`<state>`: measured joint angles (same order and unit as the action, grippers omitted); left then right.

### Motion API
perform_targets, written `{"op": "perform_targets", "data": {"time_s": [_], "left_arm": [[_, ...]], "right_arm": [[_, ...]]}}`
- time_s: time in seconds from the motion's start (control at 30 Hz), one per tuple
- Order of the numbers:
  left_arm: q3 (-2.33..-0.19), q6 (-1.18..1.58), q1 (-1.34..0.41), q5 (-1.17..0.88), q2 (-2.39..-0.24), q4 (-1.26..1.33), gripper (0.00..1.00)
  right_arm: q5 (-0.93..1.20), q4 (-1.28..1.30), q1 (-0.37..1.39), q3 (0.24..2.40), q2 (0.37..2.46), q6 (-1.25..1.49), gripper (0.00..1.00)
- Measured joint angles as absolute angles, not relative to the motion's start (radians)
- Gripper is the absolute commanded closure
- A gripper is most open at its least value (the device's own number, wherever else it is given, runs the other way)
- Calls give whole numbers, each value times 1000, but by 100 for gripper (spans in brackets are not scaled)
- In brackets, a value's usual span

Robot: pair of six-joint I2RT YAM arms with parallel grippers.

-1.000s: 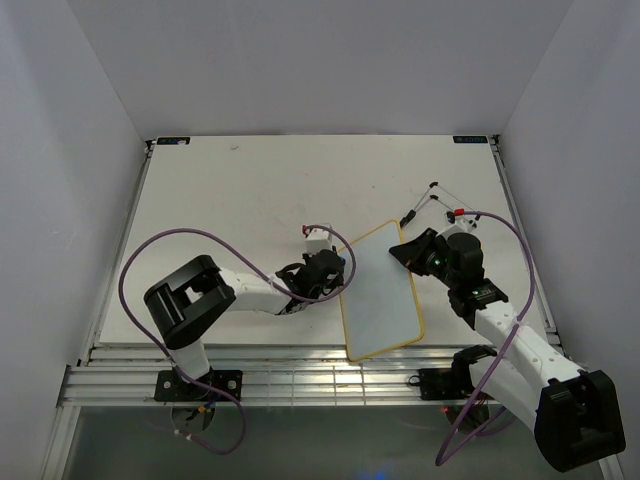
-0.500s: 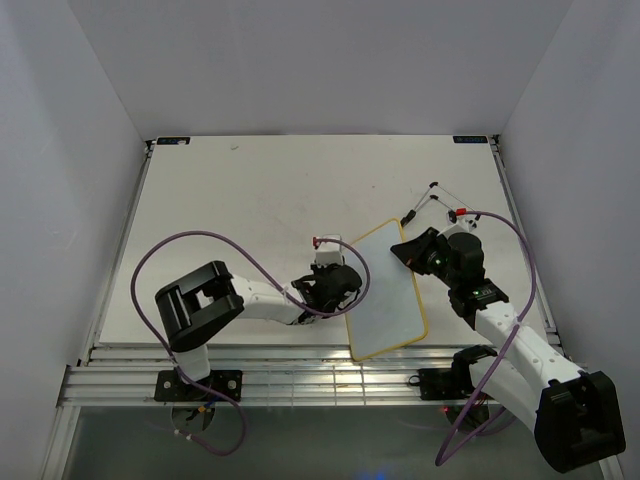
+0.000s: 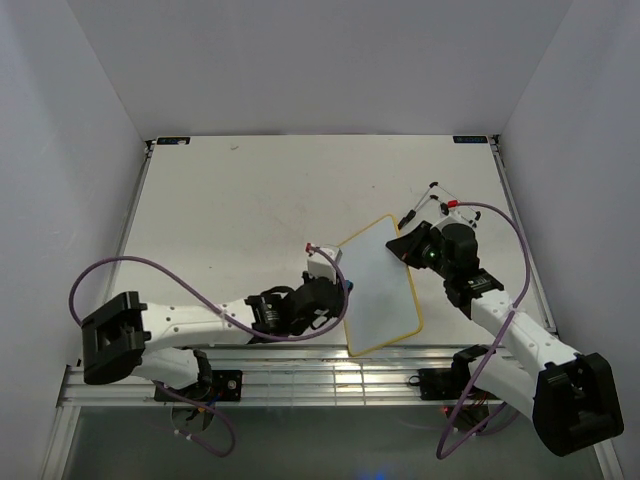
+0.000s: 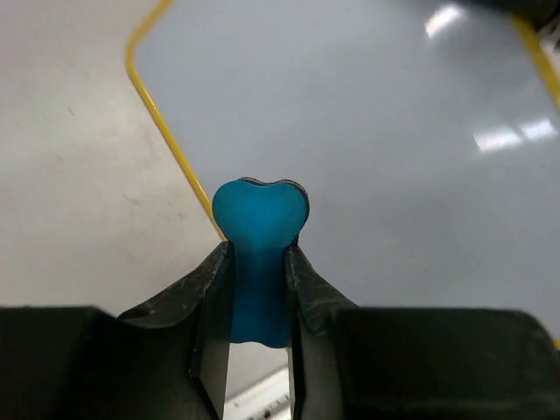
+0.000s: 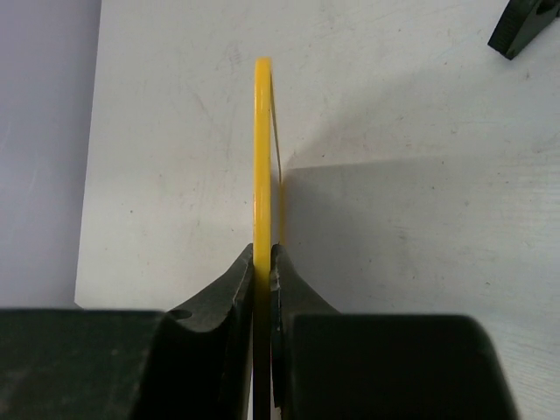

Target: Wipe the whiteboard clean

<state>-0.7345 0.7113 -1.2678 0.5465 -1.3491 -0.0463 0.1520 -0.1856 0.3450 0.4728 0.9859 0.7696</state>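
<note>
The whiteboard point(image 3: 378, 285), white with a thin yellow frame, lies tilted at the table's near middle; its face shows no marks in the left wrist view point(image 4: 376, 149). My right gripper point(image 3: 408, 246) is shut on the board's far right edge, seen edge-on in the right wrist view point(image 5: 262, 157). My left gripper point(image 3: 335, 290) is shut on the teal bone-shaped eraser point(image 4: 260, 236), whose tip sits over the board's left edge. The eraser barely shows in the top view.
A thin wire stand with black tips lies behind the right gripper. A black piece point(image 5: 523, 24) lies on the table in the right wrist view. The table's metal front rail point(image 3: 300, 380) runs just below the board.
My left arm has swung its base link far to the left and stretched out, its gripper staying at the board's left edge. The board and right gripper shifted slightly up and left.
</note>
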Motion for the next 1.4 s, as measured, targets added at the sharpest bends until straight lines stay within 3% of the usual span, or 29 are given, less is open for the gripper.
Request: {"op": "perform_targets", "data": {"time_s": [0.27, 0.67, 1.03, 1.4], "left_arm": [[-680, 400, -1105, 410, -1212, 178, 100], [-570, 178, -1143, 20, -1409, 739, 100], [-619, 81, -1326, 90, -1692, 971, 100], [-609, 73, -1322, 182, -1720, 1049, 100]], "right_arm": [[131, -113, 345, 568, 1013, 673, 92], [189, -15, 345, 661, 1072, 563, 92], [212, 37, 343, 665, 1021, 529, 92], [300, 54, 341, 687, 1013, 481, 92]]}}
